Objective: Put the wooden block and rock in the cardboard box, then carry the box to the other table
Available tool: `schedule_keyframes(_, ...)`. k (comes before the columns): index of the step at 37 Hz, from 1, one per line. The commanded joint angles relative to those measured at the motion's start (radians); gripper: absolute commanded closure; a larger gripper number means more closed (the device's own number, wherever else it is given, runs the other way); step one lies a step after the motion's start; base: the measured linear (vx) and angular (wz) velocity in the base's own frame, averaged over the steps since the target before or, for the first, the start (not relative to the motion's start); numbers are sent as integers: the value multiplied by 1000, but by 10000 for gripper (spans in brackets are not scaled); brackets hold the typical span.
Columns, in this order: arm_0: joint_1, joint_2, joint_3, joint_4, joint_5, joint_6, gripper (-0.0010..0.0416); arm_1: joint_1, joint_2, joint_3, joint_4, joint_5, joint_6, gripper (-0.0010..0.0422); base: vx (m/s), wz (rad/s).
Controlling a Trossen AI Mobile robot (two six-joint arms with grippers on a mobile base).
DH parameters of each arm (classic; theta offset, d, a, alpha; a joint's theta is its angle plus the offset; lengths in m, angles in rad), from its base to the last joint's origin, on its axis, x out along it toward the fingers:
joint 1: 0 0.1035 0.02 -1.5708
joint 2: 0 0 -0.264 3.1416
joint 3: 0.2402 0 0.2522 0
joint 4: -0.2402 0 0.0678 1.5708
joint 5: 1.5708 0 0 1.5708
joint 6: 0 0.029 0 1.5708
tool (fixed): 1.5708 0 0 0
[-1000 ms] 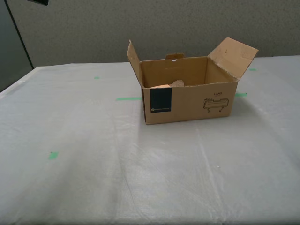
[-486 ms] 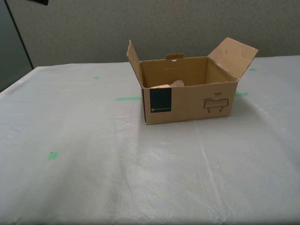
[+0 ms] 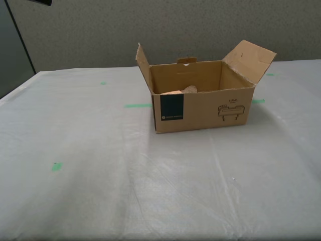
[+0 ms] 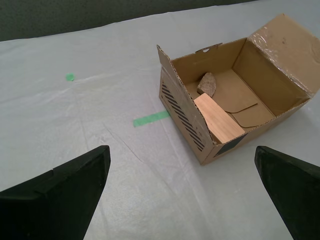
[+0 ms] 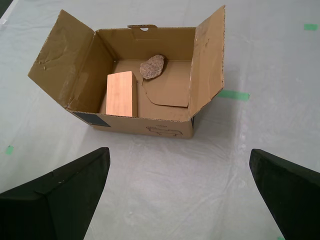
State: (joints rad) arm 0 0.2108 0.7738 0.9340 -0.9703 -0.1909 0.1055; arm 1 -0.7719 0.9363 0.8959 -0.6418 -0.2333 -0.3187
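A grey speckled wall at the back, and in front of it the table (image 3: 90, 191) under its wrinkled pale plastic cover. Going across the exterior view from its left: a small green tape mark (image 3: 56, 166) on the near cover, another green strip (image 3: 138, 105) just beside the box, then the cardboard box (image 3: 205, 111) itself, standing upright on the table toward the far side, flaps open, dark teal label (image 3: 172, 107) facing the camera. Inside, the wooden block (image 5: 121, 93) leans against the near wall at the label end, and the rock (image 5: 152, 66) lies on the box floor close to the far wall, the 2 near each other but apart. A loose inner flap lies flat on the floor beside them. Nothing stands between either claw and the box, only bare cover. My first claw (image 5: 180, 195) hangs back from the box, jaws spread wide, holding nothing. My second claw (image 4: 182, 192) likewise, jaws wide apart, off the box's striped end, touching nothing.
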Motion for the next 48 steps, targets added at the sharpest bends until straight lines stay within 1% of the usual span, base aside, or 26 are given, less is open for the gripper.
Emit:
schedule_keyframes(1,1,0,0,2,2,-2,16,0,0,1,0,-2,-3,16,0,0)
schedule_keyframes(48,1,0,0,2,2,-2,16,0,0,1,0,-2,-3,16,0,0)
